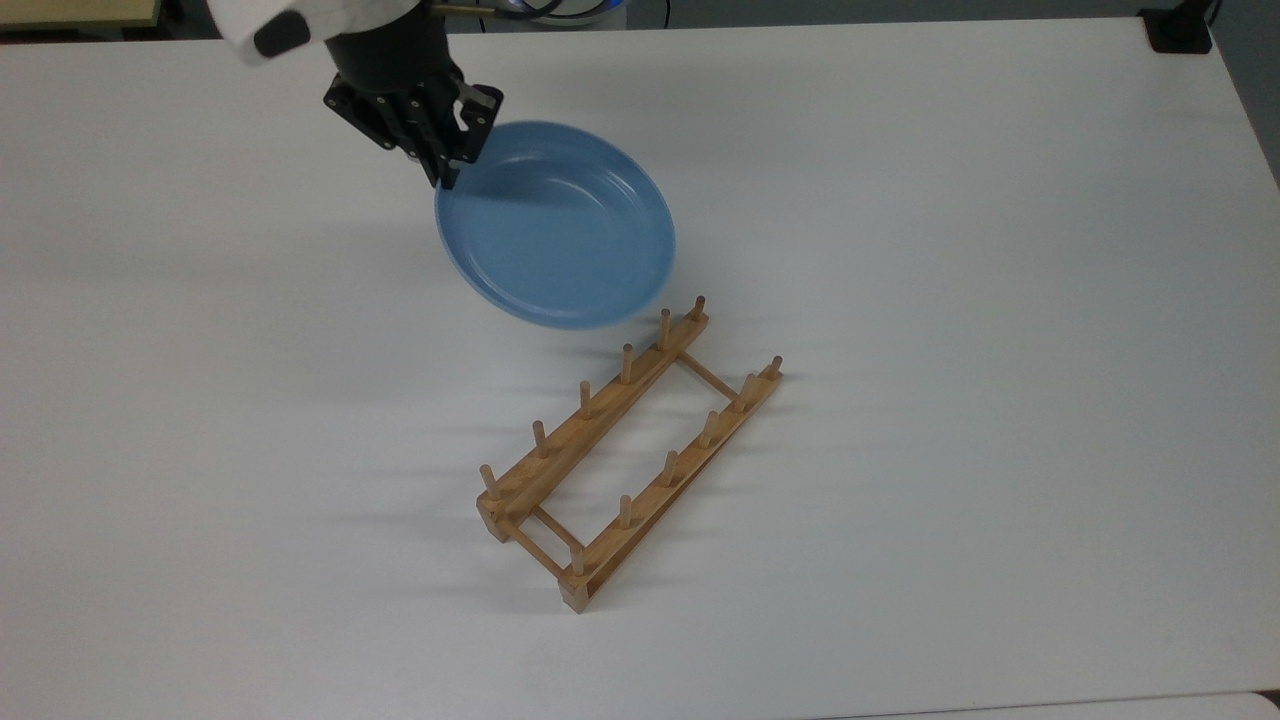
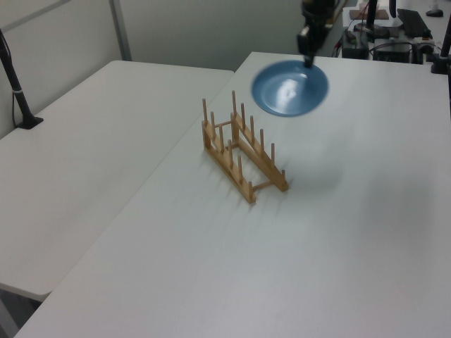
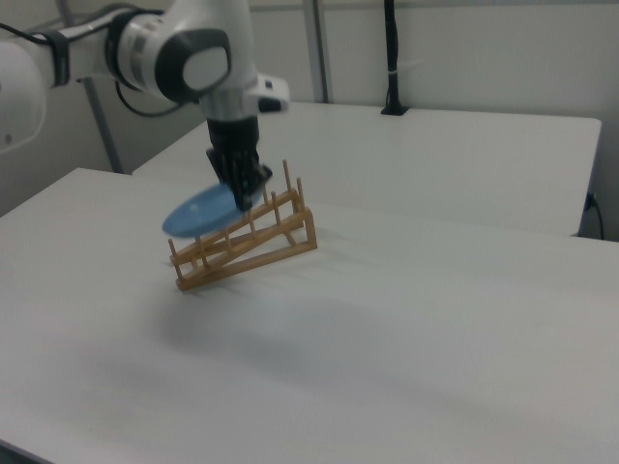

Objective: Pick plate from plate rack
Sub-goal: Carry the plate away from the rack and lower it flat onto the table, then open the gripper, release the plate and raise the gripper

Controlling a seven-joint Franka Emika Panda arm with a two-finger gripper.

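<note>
The light-blue plate (image 1: 556, 222) is hanging nearly flat, hollow side up, above the white surface (image 1: 950, 300), clear of the wooden plate rack (image 1: 628, 452); the tool (image 1: 447, 172) is pinching its rim on the side facing away from the rack.

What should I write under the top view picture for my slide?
Robot gripper holds the blue plate by its rim, lifted clear of the wooden plate rack.

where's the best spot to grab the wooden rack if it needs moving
Judging by its shape, grip the plate rack by one long rail, coming straight down between two pegs: the rails are narrow and the gaps between pegs are open from above. The pincer is busy, shut on the plate.
</note>
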